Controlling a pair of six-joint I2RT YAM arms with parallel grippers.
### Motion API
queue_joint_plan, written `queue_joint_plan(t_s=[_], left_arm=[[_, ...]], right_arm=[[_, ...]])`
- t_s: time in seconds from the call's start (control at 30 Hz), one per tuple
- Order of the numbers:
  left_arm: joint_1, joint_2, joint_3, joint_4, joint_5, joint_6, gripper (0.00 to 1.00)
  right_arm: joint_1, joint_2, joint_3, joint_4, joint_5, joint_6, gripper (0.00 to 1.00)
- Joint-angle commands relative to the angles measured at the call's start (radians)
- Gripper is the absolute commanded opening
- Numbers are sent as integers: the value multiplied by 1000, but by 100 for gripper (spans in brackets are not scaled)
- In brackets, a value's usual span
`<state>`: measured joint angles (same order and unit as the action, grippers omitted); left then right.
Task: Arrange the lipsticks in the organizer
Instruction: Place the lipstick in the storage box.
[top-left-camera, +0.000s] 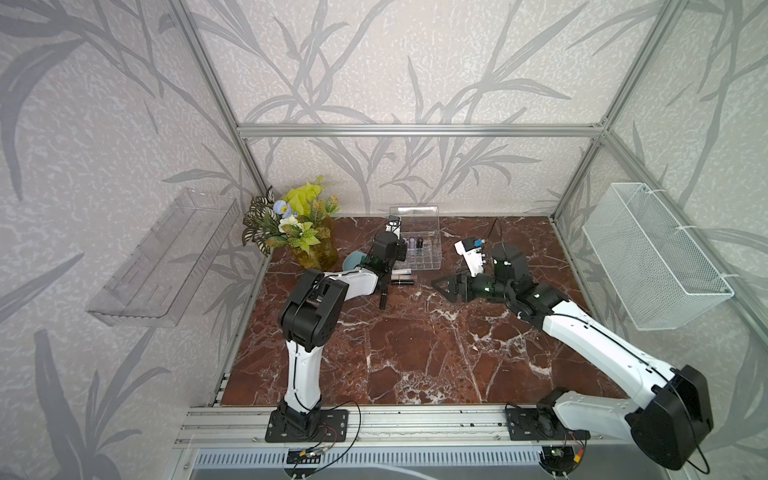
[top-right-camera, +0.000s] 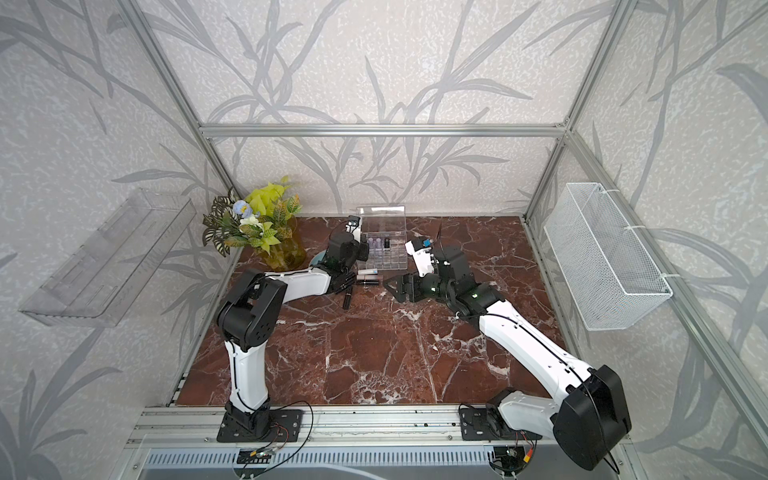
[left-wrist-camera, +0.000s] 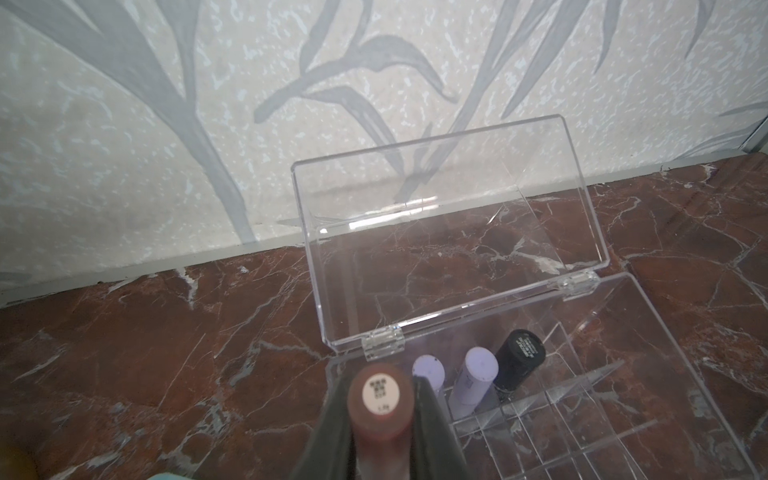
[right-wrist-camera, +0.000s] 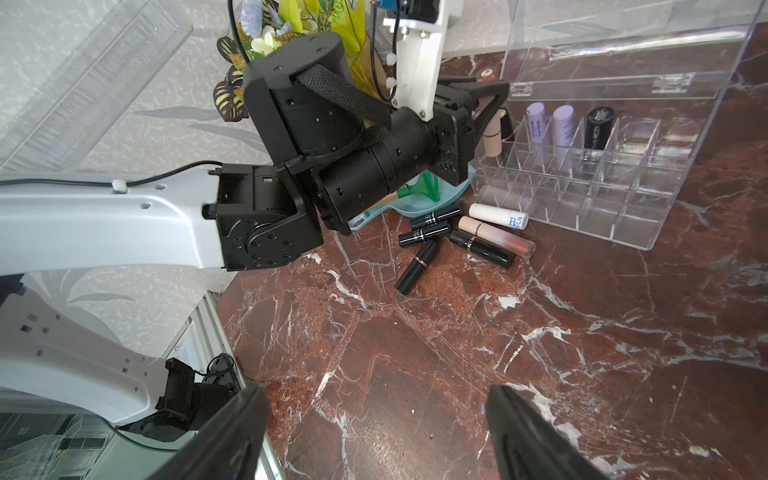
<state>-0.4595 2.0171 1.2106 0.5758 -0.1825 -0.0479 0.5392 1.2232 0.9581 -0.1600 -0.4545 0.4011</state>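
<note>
Pinching a round brown lipstick (left-wrist-camera: 380, 422) — left end effector (left-wrist-camera: 380, 395), right end effector (right-wrist-camera: 376, 415) spread wide, clear gridded acrylic organizer (left-wrist-camera: 561, 419)

White arm links (top-left-camera: 301, 374) with black joints (top-left-camera: 311, 311)

The counter (top-left-camera: 415, 353) is red-brown marble veined in white; the wall (top-left-camera: 374, 62) behind it is pale cream with grey leaf sprays. In the clear organizer (right-wrist-camera: 631, 208) stand two pale lilac lipsticks (right-wrist-camera: 536, 124) and a black lipstick (right-wrist-camera: 598, 124). The brown lipstick (left-wrist-camera: 380, 419) bears a round cream label with dark print. On the counter: a black tube (right-wrist-camera: 417, 266) with a gold band, a white tube (right-wrist-camera: 496, 215) lettered in blue, and a blush tube (right-wrist-camera: 496, 237) fading to coral. The wire basket (top-left-camera: 656, 257) is white.
</note>
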Motion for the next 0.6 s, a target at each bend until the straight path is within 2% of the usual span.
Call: queue_joint_plan(t_s=[0.0, 0.57], left_arm=[[8, 21, 41, 5, 12, -20, 5], [21, 47, 69, -37, 73, -49, 8]], right_arm=[[-5, -19, 2, 23, -16, 10, 86], [-5, -22, -4, 31, -20, 10, 86]])
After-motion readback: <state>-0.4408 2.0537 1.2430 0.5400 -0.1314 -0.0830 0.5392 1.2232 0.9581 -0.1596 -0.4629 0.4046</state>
